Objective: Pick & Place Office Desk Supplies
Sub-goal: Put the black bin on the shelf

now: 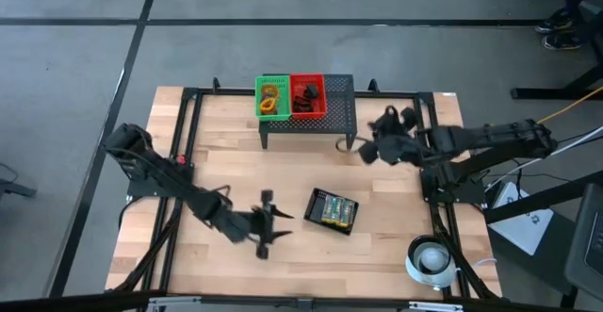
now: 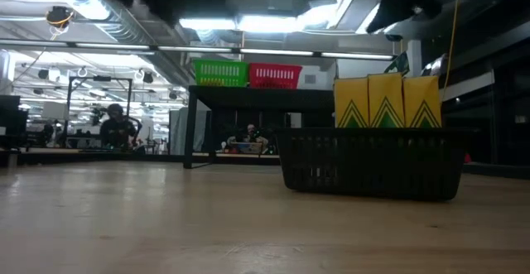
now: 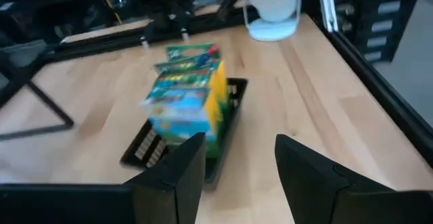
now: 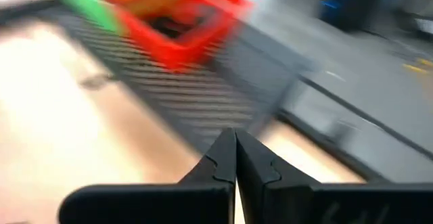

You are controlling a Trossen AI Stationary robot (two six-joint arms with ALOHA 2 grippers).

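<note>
Left gripper [image 1: 265, 223] jaws part open, empty, low over table. Printed packets [image 3: 187, 95] stand in black tray [image 1: 332, 209] just ahead of it. Judgement: back left gripper away from the tray, bring right gripper to the packets. Right gripper [image 4: 235, 158] pinched shut, empty, near the mesh stand [image 1: 332, 116]. High view shows green basket [image 1: 272, 97] loops; low view shows packets upright.

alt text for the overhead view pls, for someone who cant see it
Overhead view of a wooden table: the left gripper, open, sits beside a black tray of printed packets. The right gripper, shut, hangs near a black mesh stand carrying a green basket and a red basket. A round white object sits at one corner.
</note>
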